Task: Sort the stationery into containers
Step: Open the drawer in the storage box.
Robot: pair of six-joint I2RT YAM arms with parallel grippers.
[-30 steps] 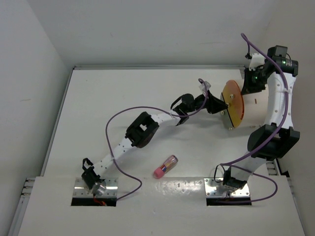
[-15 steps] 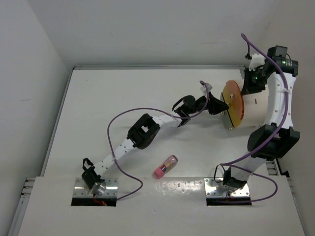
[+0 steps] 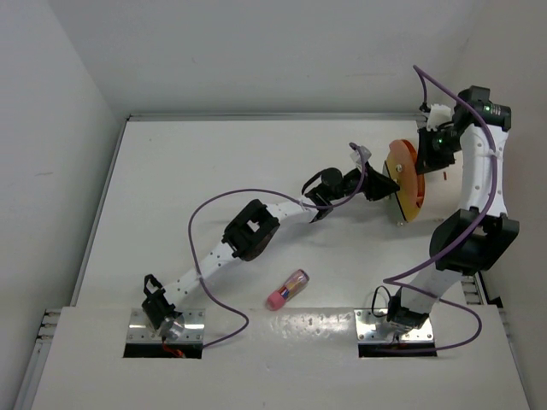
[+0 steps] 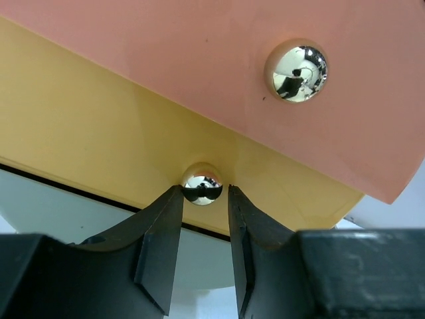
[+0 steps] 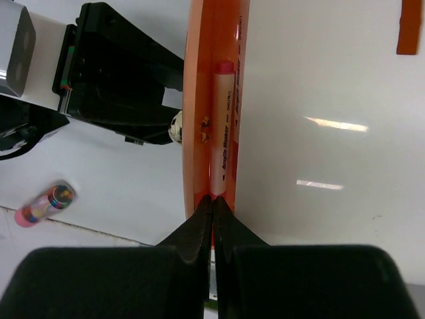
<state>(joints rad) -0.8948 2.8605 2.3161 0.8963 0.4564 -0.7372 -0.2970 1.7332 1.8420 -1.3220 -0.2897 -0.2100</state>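
Note:
The container's orange round face (image 3: 402, 182) stands on edge at the right of the table. My left gripper (image 3: 377, 189) is at this face, its jaws closing on a small chrome knob (image 4: 202, 184) of a yellow-orange plate (image 4: 80, 126). A second knob (image 4: 296, 70) sits on the pinker plate above. My right gripper (image 5: 213, 201) is shut and empty behind the face. Its tips rest against the end of a white pen with a pink cap (image 5: 222, 126), which lies in the orange slot (image 5: 198, 100). A pink-ended tube (image 3: 287, 289) lies on the table near the arm bases.
The left arm's purple cable (image 3: 248, 194) loops over the table's middle. A small orange strip (image 5: 410, 26) is on the container's white body. Side and back walls (image 3: 77, 128) enclose the table. The tube (image 5: 45, 205) also shows in the right wrist view.
My left gripper has stayed at the orange face and narrowed its jaws round the knob. The right gripper has shifted left and the face has turned more edge-on.

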